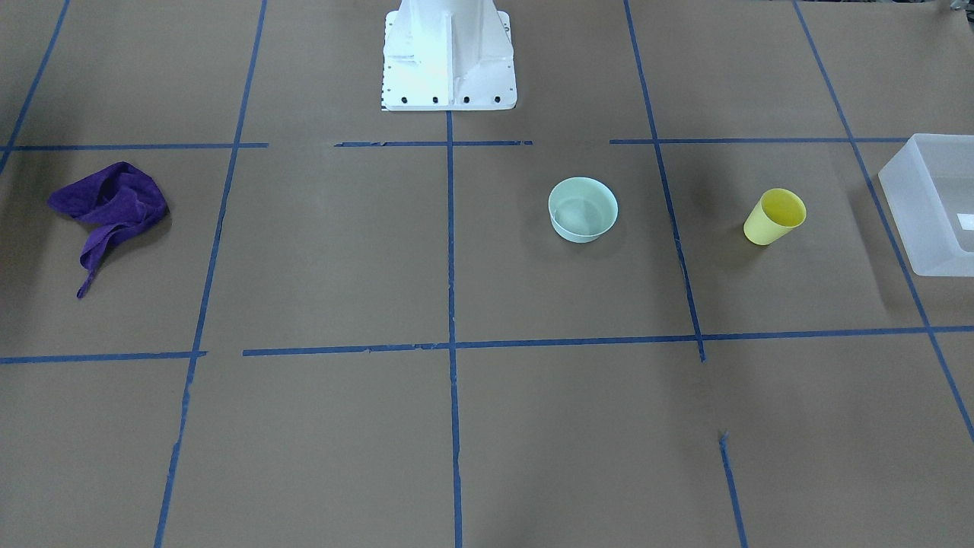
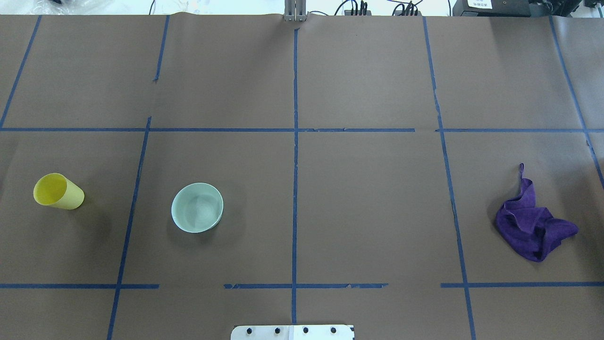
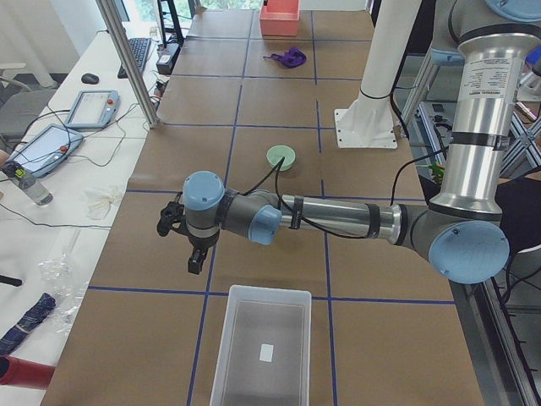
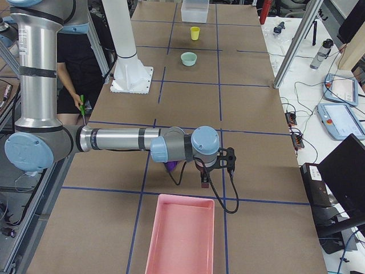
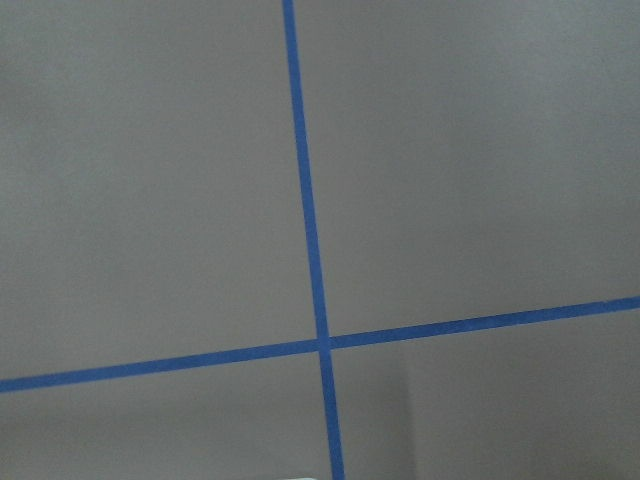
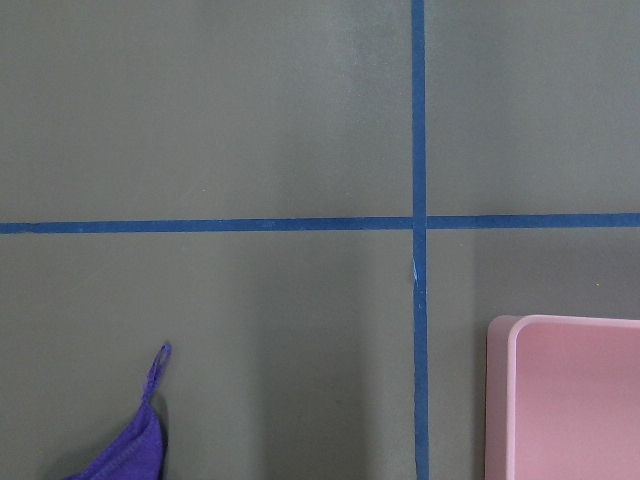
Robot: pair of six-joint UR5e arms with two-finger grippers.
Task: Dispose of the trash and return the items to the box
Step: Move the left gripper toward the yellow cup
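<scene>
The yellow cup [image 1: 775, 217] stands upright on the brown table, also in the overhead view [image 2: 58, 191] and far off in the exterior right view [image 4: 195, 33]. The translucent white box [image 1: 932, 202] sits beside it at the table's end, and shows near in the exterior left view [image 3: 262, 347]. My left gripper [image 3: 194, 264] hangs above the table just before the box. My right gripper [image 4: 205, 184] hangs near the purple cloth [image 4: 171, 166]. Both grippers show only in side views, so I cannot tell whether they are open or shut.
A mint-green bowl [image 1: 583, 209] stands between the cup and the table's middle. The purple cloth [image 2: 533, 226] lies crumpled at the other end. A pink tray [image 4: 181, 234] lies beyond it, its corner in the right wrist view [image 6: 570, 395]. The white pedestal [image 1: 447, 57] stands at the robot's side.
</scene>
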